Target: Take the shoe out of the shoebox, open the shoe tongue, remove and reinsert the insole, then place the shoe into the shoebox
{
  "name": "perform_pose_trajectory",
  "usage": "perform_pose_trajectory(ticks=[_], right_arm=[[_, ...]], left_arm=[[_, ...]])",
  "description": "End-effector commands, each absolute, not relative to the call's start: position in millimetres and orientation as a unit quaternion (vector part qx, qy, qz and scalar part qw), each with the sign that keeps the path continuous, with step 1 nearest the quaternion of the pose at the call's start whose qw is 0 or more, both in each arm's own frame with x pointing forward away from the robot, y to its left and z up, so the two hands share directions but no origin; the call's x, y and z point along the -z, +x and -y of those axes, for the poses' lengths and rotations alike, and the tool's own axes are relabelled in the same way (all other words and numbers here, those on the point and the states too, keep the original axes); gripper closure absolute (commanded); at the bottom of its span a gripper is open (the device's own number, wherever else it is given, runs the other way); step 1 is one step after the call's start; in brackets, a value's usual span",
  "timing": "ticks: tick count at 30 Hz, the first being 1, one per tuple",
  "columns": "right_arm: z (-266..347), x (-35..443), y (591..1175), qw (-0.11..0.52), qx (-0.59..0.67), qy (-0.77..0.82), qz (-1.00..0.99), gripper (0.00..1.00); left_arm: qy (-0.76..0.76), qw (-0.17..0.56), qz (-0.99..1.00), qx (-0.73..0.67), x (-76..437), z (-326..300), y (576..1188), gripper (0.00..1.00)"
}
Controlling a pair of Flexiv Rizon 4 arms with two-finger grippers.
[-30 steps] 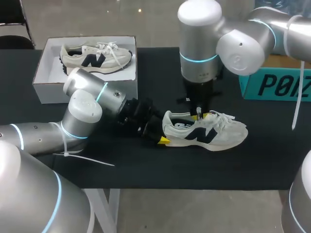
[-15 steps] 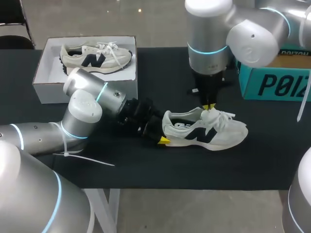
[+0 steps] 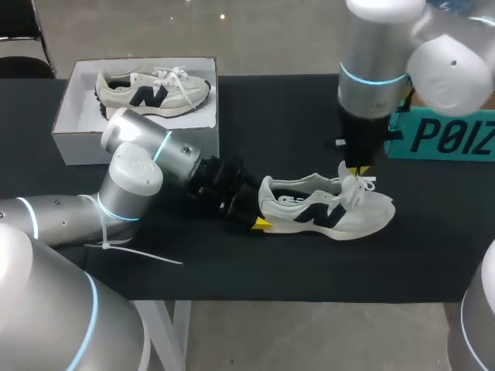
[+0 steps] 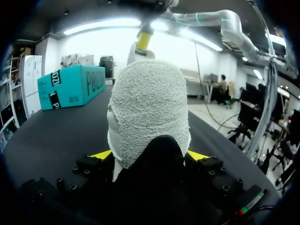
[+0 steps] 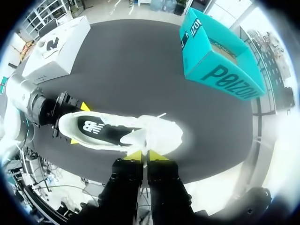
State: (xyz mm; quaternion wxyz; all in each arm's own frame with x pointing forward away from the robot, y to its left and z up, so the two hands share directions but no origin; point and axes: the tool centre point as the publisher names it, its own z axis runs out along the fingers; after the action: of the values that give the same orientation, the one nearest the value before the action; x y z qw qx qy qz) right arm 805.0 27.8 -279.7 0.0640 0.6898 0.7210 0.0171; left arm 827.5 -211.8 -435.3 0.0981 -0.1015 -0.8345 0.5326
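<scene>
A cream sneaker [image 3: 325, 210] with a dark side logo lies on the black table, toe pointing right. My left gripper [image 3: 261, 209] is at its heel. In the left wrist view the terry-lined heel [image 4: 150, 108] fills the gap between the two yellow fingers [image 4: 104, 154], which press it from both sides. My right gripper [image 3: 356, 171] hangs over the laces, shut on the white tongue [image 5: 139, 138], which is drawn up and toward the toe. The dark insole [image 5: 96, 127] shows inside the shoe. The white shoebox [image 3: 77, 127] stands at the back left.
A second, matching sneaker [image 3: 151, 89] lies inside the white shoebox. A teal cardboard box [image 3: 445, 135] stands at the back right, close behind my right arm. Bare black tabletop [image 3: 255, 116] lies between the two boxes and in front of the shoe.
My right gripper went from the shoe's opening up and to the right, toward the toe, taking the tongue with it. The left arm and the shoe kept still.
</scene>
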Motion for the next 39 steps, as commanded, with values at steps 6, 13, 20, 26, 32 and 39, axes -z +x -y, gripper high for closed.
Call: perform_pose_trajectory(ticks=[6,13,20,26,32,39], right_arm=[[-31,269,797,0.062,-0.063,0.672,-0.735,0.00],[-45,267,797,0.069,-0.060,0.662,-0.744,0.00],[-72,255,791,0.097,-0.053,0.640,-0.760,0.00],[-109,234,768,0.091,-0.090,0.544,-0.829,0.11],[-134,215,727,0.054,-0.095,0.318,-0.942,1.00],[-137,219,680,-0.053,-0.061,0.073,-0.994,1.00]], left_arm=[[-0.102,0.099,0.835,-0.531,442,215,829,1.00],[-0.102,0.099,0.835,-0.531,442,215,829,1.00],[-0.102,0.099,0.835,-0.531,442,215,829,1.00],[-0.102,0.099,0.835,-0.531,442,215,829,1.00],[-0.102,0.099,0.835,-0.531,442,215,829,1.00],[-0.102,0.099,0.835,-0.531,442,215,829,1.00]])
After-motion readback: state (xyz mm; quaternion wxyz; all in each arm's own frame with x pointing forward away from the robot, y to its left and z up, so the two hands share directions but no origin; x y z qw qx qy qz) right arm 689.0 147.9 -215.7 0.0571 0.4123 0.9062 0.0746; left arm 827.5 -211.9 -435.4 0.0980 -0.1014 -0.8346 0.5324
